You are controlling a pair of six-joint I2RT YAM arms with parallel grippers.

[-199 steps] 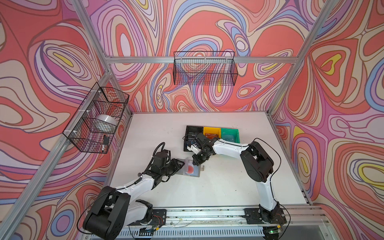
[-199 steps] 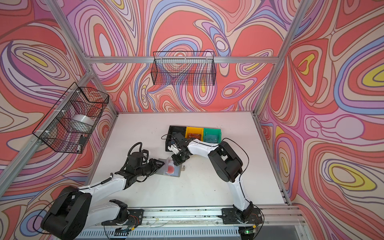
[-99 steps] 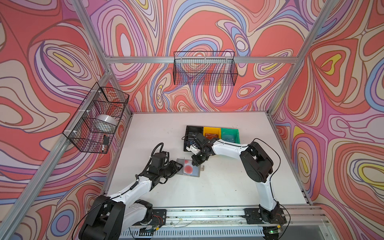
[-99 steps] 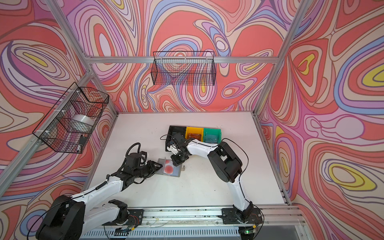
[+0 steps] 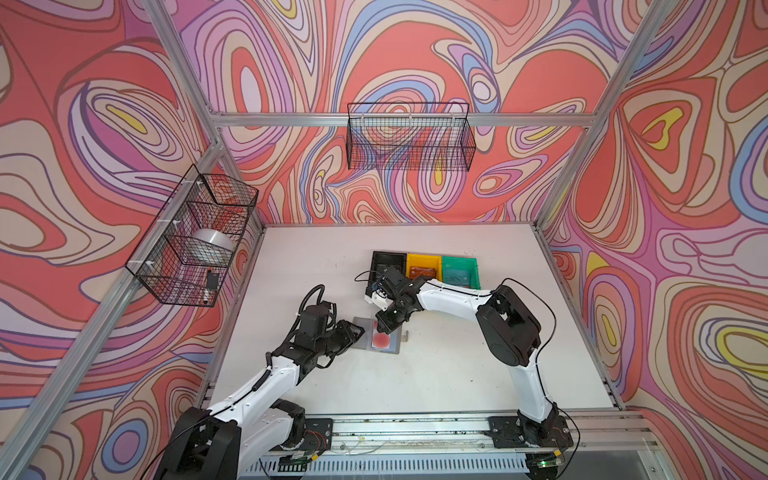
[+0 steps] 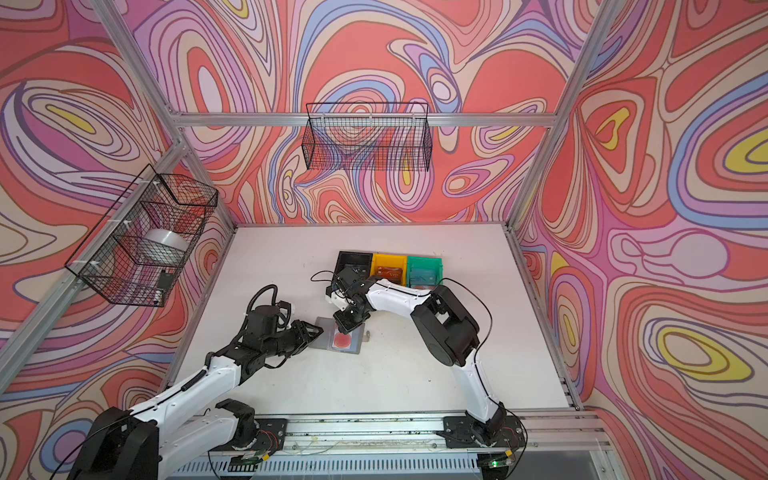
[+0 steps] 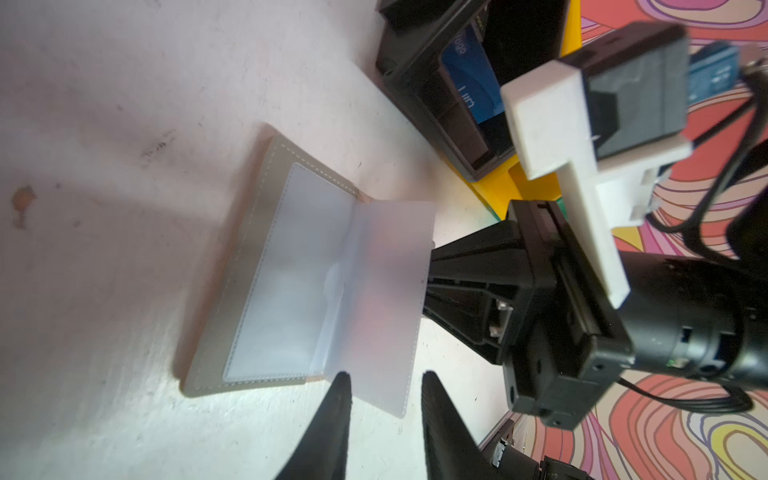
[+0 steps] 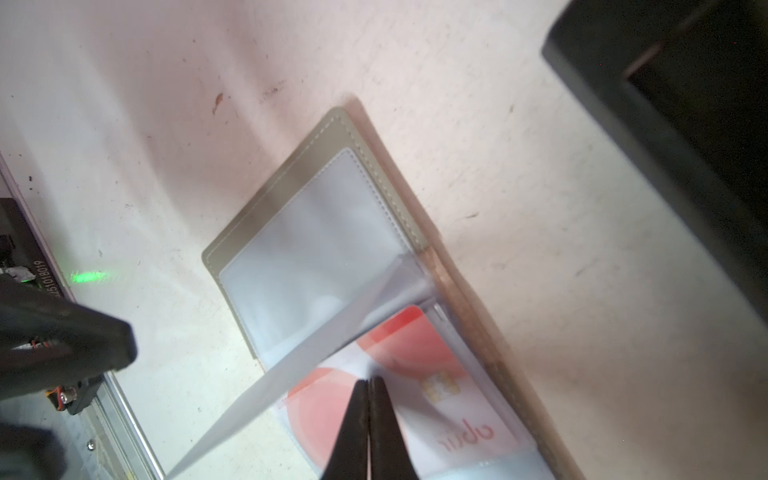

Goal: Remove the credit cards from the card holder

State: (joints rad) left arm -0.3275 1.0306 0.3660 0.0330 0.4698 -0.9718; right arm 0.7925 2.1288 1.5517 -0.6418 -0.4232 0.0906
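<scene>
Your right tool (image 8: 368, 384) has its two fingers pressed together, and the tips rest on the pale card with the red circle (image 8: 419, 349). Whether they pinch some thin thing between them, you cannot tell from these views. This card lies inside a clear sleeve of the card holder (image 8: 279, 197), which is open and flat on the white surface (image 5: 457, 365). One clear leaf (image 7: 382, 291) of the holder stands up from the fold and leans against the right tool. The other half of the holder shows a clear window in a grey stitched frame.

Your left tool (image 7: 384, 378) is just beside the holder, on its left side in both top views. Its fingers are spread with a gap. The lower corner of the standing leaf shows in this gap, but the fingers do not close on it.

Behind the holder, near the right tool's wrist, three bins stand in a row and touch each other: the black bin (image 5: 378, 266), the yellow bin (image 5: 424, 257) and the green bin (image 5: 459, 259). A blue card (image 7: 473, 83) lies in the black bin, and a dark red card (image 5: 422, 273) lies in the yellow bin.
</scene>
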